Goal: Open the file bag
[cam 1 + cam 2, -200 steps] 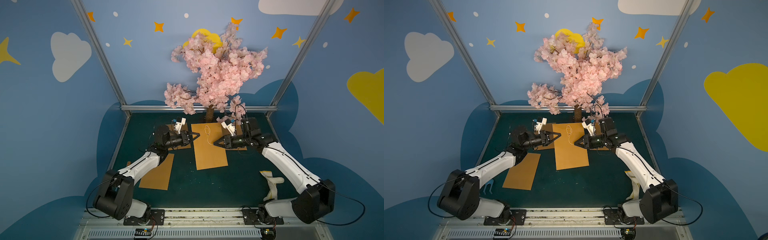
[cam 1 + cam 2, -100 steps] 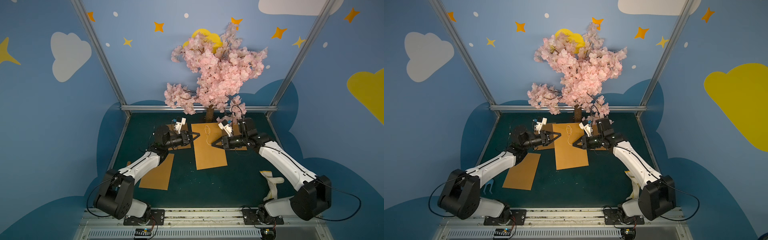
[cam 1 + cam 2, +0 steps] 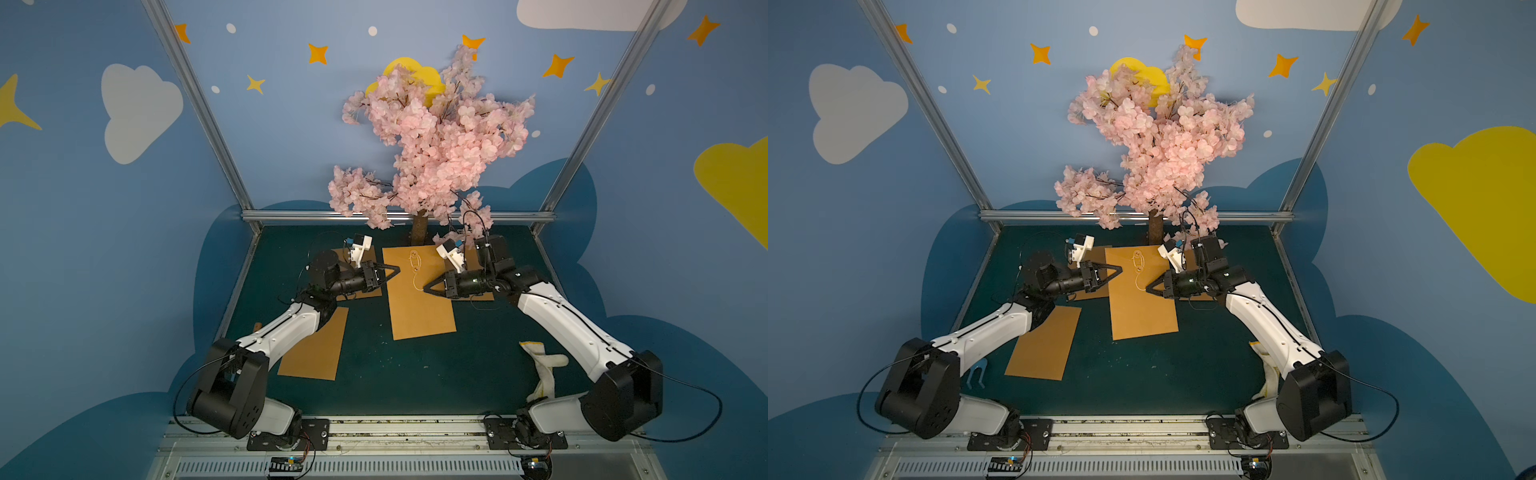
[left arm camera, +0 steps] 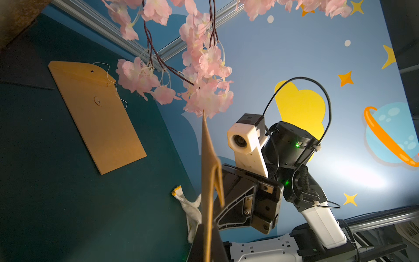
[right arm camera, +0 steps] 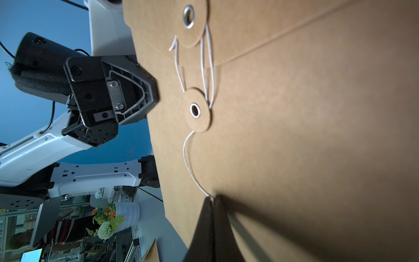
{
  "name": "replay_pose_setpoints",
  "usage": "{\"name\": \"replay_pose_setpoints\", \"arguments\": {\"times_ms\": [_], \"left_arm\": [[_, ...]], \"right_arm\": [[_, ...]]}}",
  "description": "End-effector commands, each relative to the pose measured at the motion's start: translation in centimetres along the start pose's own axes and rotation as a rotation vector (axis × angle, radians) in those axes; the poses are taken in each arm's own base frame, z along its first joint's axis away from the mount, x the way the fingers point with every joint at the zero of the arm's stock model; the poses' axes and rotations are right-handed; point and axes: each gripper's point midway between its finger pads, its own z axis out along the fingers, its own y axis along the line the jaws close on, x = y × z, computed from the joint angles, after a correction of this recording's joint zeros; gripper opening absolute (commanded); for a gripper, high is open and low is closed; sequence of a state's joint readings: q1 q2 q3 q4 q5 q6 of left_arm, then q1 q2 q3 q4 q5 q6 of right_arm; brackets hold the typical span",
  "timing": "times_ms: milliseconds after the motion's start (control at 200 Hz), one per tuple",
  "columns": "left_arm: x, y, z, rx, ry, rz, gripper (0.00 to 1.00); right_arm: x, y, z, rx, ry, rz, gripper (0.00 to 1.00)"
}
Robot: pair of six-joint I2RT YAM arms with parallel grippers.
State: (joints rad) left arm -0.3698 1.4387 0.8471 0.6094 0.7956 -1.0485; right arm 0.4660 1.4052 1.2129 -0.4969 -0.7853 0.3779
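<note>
Mat (image 3: 374, 374), dark green, fills the lower middle of both top views. At its lower left a spare envelope (image 3: 316, 349) lies flat, partly under the left arm.

Above that, left of centre, the left gripper (image 3: 397, 270) points rightward. Its jaws are closed on the left edge of the bag (image 3: 419, 307). The left wrist view shows that brown edge pinched at the bottom centre of the frame. The held edge is lifted off the mat.

The bag is held up above the centre of the mat, with its flap end toward the tree (image 3: 432, 137) at upper centre. A white string (image 3: 414, 279) loops near the flap and trails toward the lower right across the paper.

Right of centre, the right gripper (image 3: 424, 288) points leftward over the bag. Its jaws are closed with the string's loose end caught between them. In the right wrist view the string runs straight into the seam between the fingers (image 5: 201, 226) at lower centre.

At the lower right of the top views, a white glove (image 3: 544, 365) lies beside the right arm.
</note>
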Motion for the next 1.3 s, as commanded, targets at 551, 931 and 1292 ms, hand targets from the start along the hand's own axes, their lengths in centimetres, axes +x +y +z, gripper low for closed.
{"name": "replay_pose_setpoints", "arguments": {"times_ms": [551,931,1292], "left_arm": [[3.4,-0.1,2.3,0.003,0.116,0.034,0.02],[6.1,-0.2,3.6,0.014,0.188,0.044,0.02],[4.1,-1.0,2.3,-0.024,0.103,0.072,0.02]], "right_arm": [[-4.4,7.6,0.7,-0.149,-0.051,-0.165,0.0],[-7.3,8.1,1.0,-0.137,-0.087,-0.182,0.0],[-2.0,4.3,-1.7,0.137,0.025,-0.198,0.13]]}}
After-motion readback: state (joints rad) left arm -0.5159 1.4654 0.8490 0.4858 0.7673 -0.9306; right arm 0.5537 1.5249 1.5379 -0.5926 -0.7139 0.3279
